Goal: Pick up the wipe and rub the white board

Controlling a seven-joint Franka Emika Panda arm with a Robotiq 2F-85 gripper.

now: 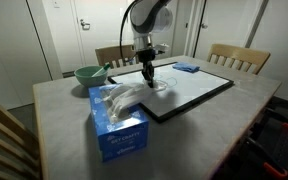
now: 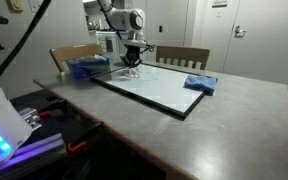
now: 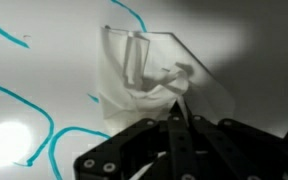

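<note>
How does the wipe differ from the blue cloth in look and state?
The wipe is white, the blue cloth blue. The wipe is crumpled, the cloth folded flat. The claw pinches the wipe on the white board; the cloth lies untouched. Both look soft.

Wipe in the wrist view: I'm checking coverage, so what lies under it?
The white board lies beneath the wipe, with blue pen lines showing around it. Any marks directly under the wipe are covered.

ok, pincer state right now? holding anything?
Pincer: shut on the wipe, which rests against the white board.
</note>
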